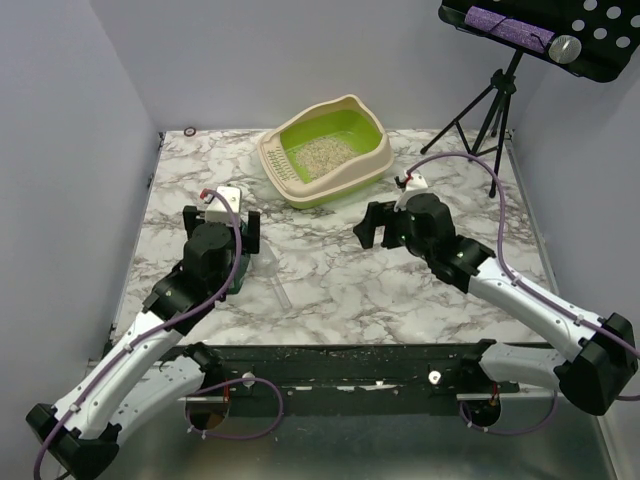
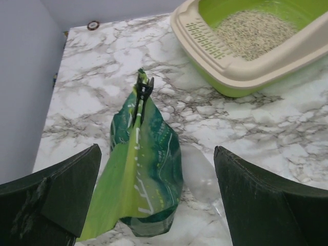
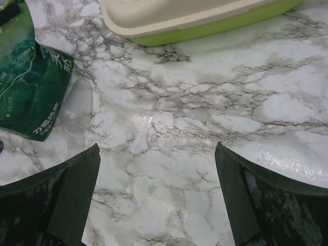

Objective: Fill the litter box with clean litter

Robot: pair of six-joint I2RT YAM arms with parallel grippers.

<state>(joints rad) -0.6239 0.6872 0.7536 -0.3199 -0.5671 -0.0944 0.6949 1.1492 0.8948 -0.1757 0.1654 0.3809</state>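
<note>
The litter box (image 1: 372,160) stands at the back of the table, lime-green inside with a beige rim (image 2: 204,45). A patch of pale litter (image 1: 322,154) covers part of its floor (image 2: 252,31). My left gripper (image 2: 157,148) hangs open above a green printed bag (image 2: 148,164) that a black clip (image 2: 144,92) holds closed. A clear scoop (image 2: 204,177) lies on the marble right of the bag. My right gripper (image 3: 157,146) is open over bare marble, in front of the box (image 3: 205,23), with nothing between its fingers.
A small ring (image 1: 190,130) lies at the table's back left corner. A black stand on a tripod (image 1: 497,95) rises from the table at the back right corner. Grey walls close in the left and the back. The bag (image 3: 28,87) and scoop (image 3: 77,105) sit left of my right gripper.
</note>
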